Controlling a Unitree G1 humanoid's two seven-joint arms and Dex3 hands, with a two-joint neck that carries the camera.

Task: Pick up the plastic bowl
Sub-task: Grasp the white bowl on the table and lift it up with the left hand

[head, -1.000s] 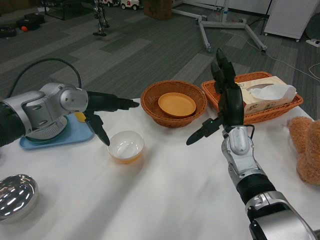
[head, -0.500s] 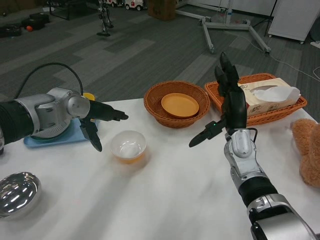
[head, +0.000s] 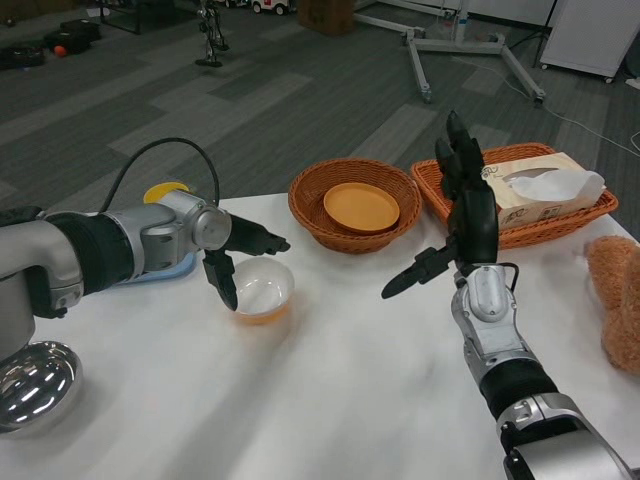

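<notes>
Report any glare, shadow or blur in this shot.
Head view: bright ceiling-light reflections on the metal bowl; soft diffuse shadows under the plastic bowl and left robot hand; white table shows mild sheen; the frame is sharp, without notable motion blur.

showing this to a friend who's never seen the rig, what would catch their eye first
Probably the right robot hand, raised upright and spread open at centre right. Next, the left robot hand, open at the near-left rim of the white plastic bowl mid-table. Behind sits a round wicker basket holding an orange dish.
</notes>
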